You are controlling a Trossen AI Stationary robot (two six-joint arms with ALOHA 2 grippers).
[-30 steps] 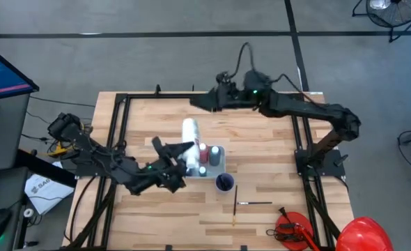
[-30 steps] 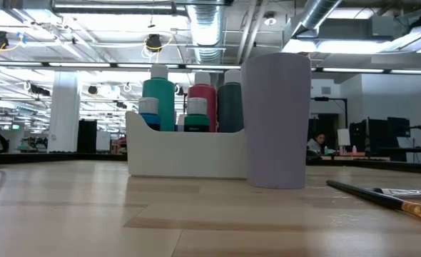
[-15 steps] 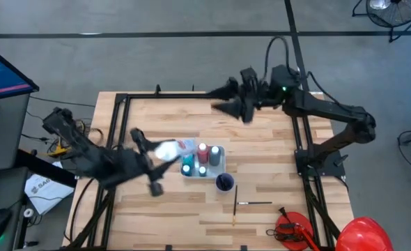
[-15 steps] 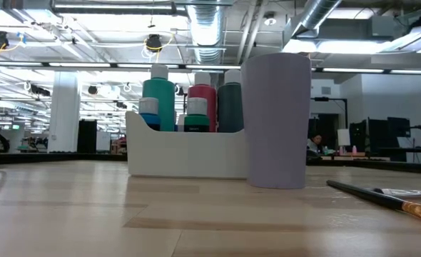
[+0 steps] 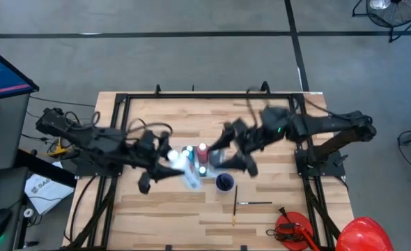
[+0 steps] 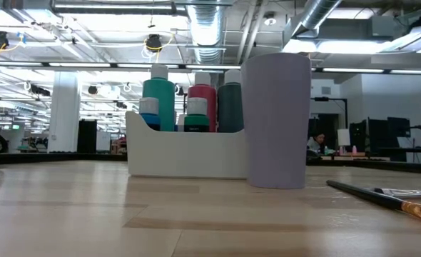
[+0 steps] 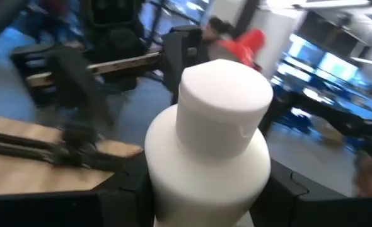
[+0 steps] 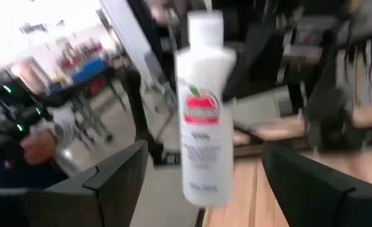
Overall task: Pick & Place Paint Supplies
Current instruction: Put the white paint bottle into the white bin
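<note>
High view: the left arm reaches in from the table's left edge, bent and stretched toward the middle, and the left gripper sits just left of the white caddy; the left wrist view shows a white bottle with a broad white cap standing upright between that gripper's two dark fingers, which press against its sides; from above, this bottle shows only as a blurred white shape beside the caddy; the right arm comes from the right side of the frame, held high over the table, with the right gripper just right of the caddy and above the purple cup; in the right wrist view its two fingers stand wide apart with nothing between them, and the white bottle, bearing a red label, hangs farther off in front; the low view shows the caddy holding teal, red and dark green bottles, the purple cup touching its right side, and a brush lying on the table well to the right.
</note>
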